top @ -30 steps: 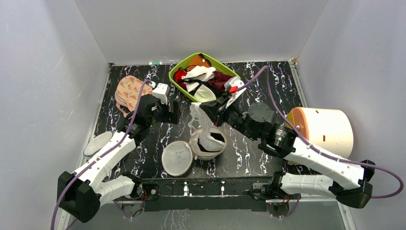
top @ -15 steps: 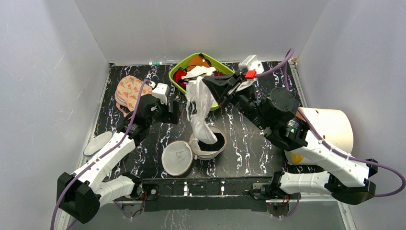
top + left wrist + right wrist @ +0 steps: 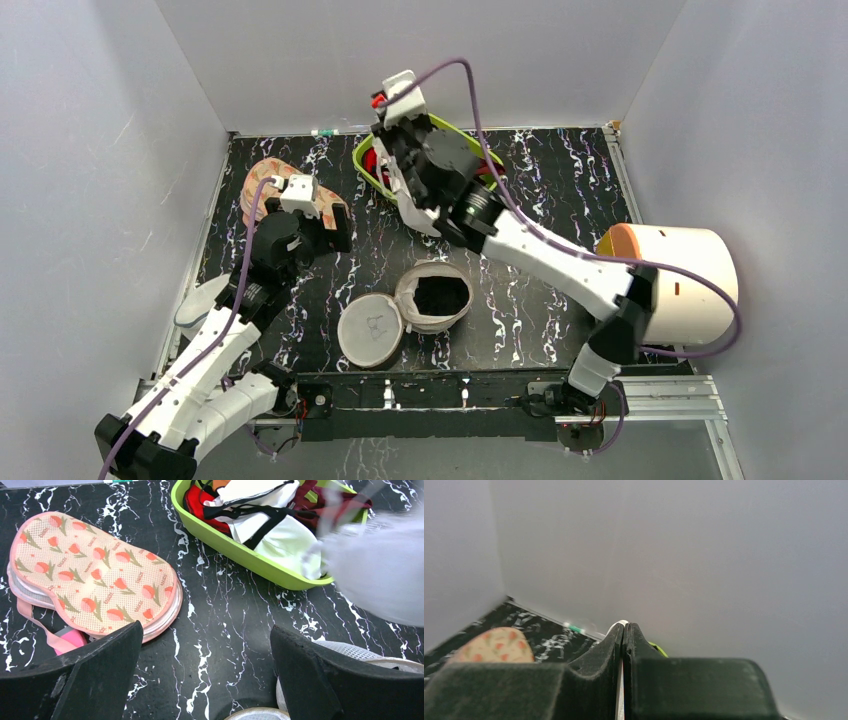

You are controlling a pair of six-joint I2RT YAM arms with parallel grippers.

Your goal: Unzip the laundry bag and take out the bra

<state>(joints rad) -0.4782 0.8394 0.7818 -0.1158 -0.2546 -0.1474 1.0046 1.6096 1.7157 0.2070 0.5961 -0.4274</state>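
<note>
The cream-white mesh laundry bag (image 3: 435,297) lies open at the table's front middle, dark inside, with its round lid (image 3: 370,331) flipped to the left. Its rim shows in the left wrist view (image 3: 350,652). My right gripper (image 3: 392,158) is raised over the green basket and shut on the white bra (image 3: 414,204), which hangs below it. The right wrist view shows its closed fingers (image 3: 624,630) pinching a thin white strip (image 3: 620,680). The bra is a white blur in the left wrist view (image 3: 380,570). My left gripper (image 3: 338,228) (image 3: 207,680) is open and empty, left of the bag.
A green basket (image 3: 372,172) (image 3: 235,547) full of garments stands at the back middle. The peach printed case (image 3: 268,190) (image 3: 95,575) lies at the back left. A cream cylinder (image 3: 675,275) lies on its side at the right. A pale flat pad (image 3: 203,299) lies by the left wall.
My right arm lifted the bra clear of the bag and swung it back and left over the green basket. My left arm drew back to the left, still open.
</note>
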